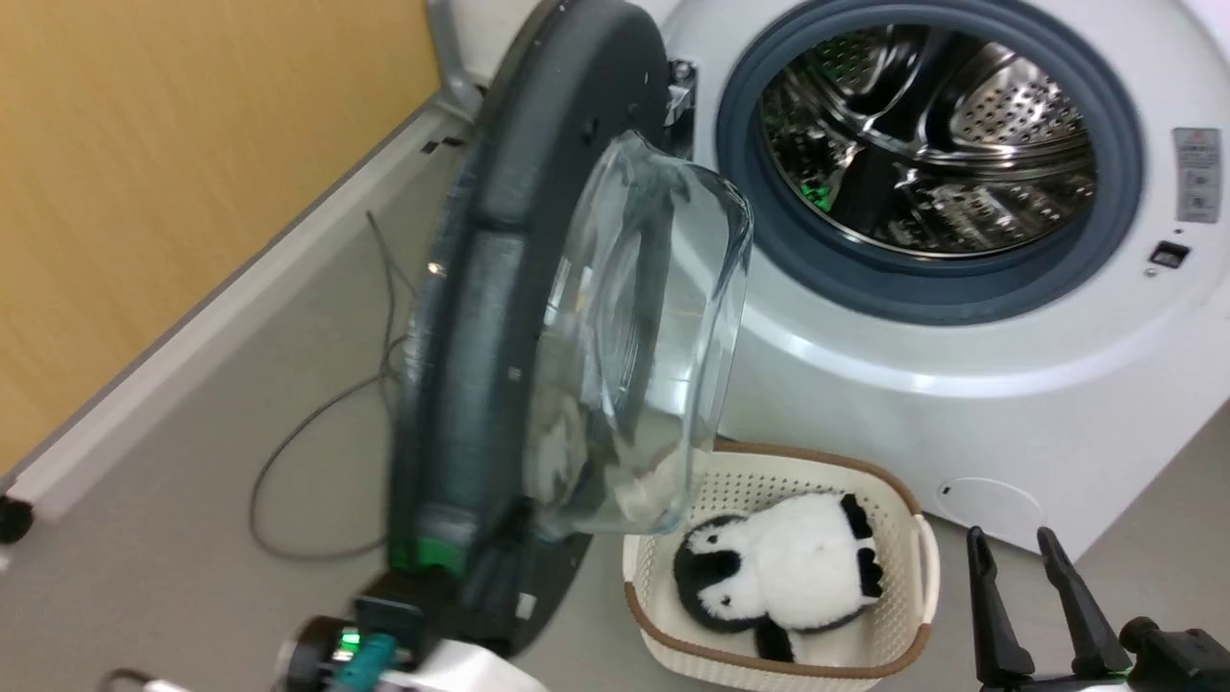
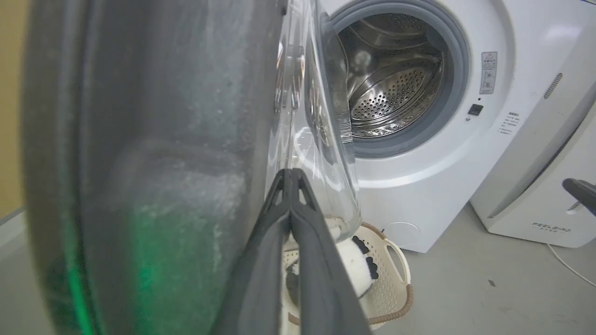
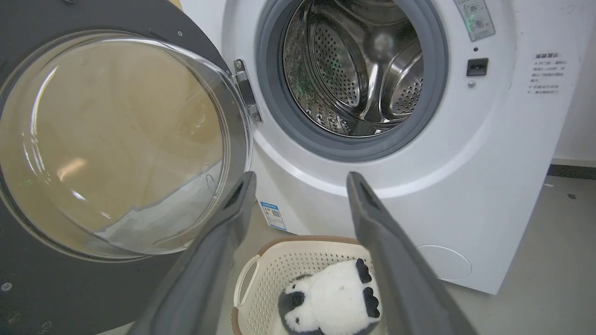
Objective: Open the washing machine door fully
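Note:
The washing machine door point(image 1: 500, 288) stands swung out from the white washing machine point(image 1: 865, 384), roughly edge-on to me, its clear glass bowl point(image 1: 653, 336) bulging right. The steel drum point(image 1: 932, 135) is exposed inside the grey seal. In the left wrist view my left gripper point(image 2: 291, 173) is shut, its fingers pressed together with nothing between them. Its tips sit against the door's inner face point(image 2: 163, 163) beside the glass. My right gripper point(image 1: 1011, 538) is open at the lower right, away from the door; in its own view the right gripper point(image 3: 302, 177) points at the machine front.
A cream basket point(image 1: 903, 519) holding a black-and-white plush toy point(image 1: 788, 567) sits on the floor under the drum opening, just right of the door. A cable point(image 1: 288, 452) trails over the grey floor at left by the yellow wall point(image 1: 144, 192). A white appliance point(image 2: 549, 186) stands right of the machine.

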